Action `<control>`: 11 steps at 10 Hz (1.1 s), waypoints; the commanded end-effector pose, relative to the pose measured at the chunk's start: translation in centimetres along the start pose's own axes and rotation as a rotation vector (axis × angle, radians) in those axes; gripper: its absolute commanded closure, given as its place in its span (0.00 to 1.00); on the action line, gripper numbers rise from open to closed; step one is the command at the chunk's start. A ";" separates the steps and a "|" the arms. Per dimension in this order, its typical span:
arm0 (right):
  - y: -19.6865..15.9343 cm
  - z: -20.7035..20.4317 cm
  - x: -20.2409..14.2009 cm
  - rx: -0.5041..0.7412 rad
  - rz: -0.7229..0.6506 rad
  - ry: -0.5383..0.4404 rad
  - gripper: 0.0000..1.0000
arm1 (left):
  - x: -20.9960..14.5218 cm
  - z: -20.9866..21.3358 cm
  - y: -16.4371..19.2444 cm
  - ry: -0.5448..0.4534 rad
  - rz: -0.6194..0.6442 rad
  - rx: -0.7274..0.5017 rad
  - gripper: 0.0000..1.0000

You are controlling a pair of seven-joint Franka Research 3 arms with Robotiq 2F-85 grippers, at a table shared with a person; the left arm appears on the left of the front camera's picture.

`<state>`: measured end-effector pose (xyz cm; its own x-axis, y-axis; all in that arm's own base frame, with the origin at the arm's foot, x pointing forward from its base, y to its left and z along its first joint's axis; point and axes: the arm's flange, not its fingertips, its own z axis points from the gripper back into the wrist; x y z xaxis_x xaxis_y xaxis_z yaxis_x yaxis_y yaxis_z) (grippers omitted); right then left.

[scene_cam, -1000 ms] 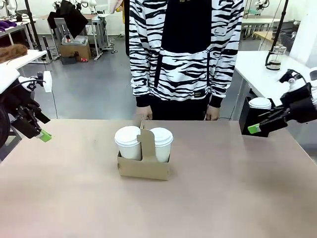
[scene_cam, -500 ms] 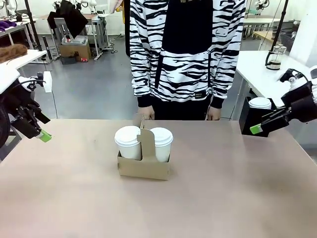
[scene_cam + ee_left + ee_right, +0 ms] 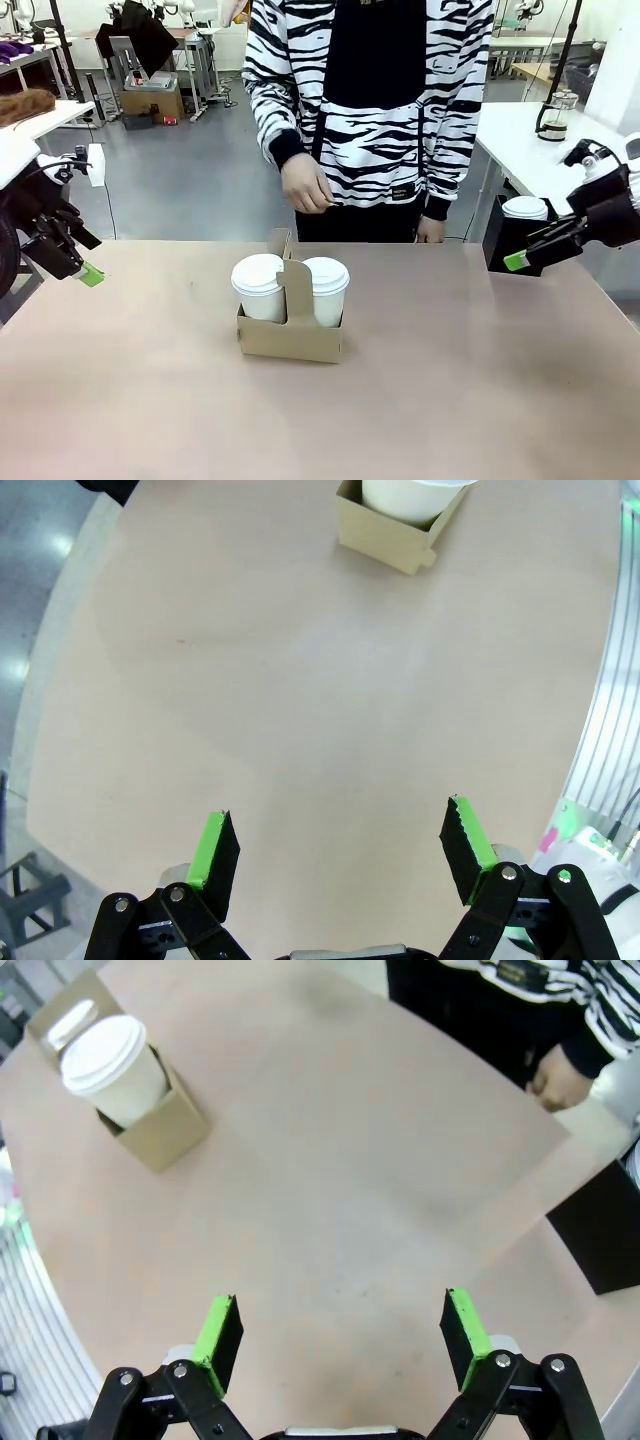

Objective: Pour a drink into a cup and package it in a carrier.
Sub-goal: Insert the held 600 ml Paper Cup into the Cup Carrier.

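Carrier [image 3: 290, 335] sits mid-table, two lidded white cups in its slots: left cup [image 3: 259, 286] and right cup [image 3: 326, 288], either side of the upright handle. I judge the packaging done as far as these two cups go. Left gripper [image 3: 340, 855] hangs at the table's left edge, jaws wide apart, nothing between the pads; from its wrist camera the carrier lies well ahead and slightly to the right, far across bare tabletop. Right gripper [image 3: 340, 1335] is near the table's right edge, jaws likewise apart and empty; from its wrist view the carrier lies far ahead to the left. Both arms look about equally distant from the carrier, well apart from it. The carrier's long axis runs left-right across the table, handle standing vertical. The person's hand [image 3: 307, 187] is raised above the far edge, nearer the carrier than either gripper. A third lidded cup [image 3: 524, 208] stands in a black box [image 3: 505, 240] near the right gripper. A glass jug [image 3: 553, 118] stands on the side table. No readable print or labels on cups or carrier.
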<state>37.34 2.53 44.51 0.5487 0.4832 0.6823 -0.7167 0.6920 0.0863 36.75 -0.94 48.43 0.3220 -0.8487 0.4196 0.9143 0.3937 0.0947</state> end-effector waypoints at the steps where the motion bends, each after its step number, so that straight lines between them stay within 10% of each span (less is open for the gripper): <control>1: -0.3 -0.2 -0.2 0.017 0.015 -0.034 0.00 | 0.1 0.0 0.0 -0.014 0.013 0.004 0.00; 11: -0.3 -0.2 -0.2 0.017 0.015 -0.034 0.00 | 0.1 0.0 0.0 -0.014 0.013 0.004 0.00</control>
<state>37.34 2.53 44.50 0.5485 0.4834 0.6823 -0.7169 0.6918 0.0862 36.75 -0.94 48.43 0.3220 -0.8487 0.4196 0.9143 0.3937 0.0947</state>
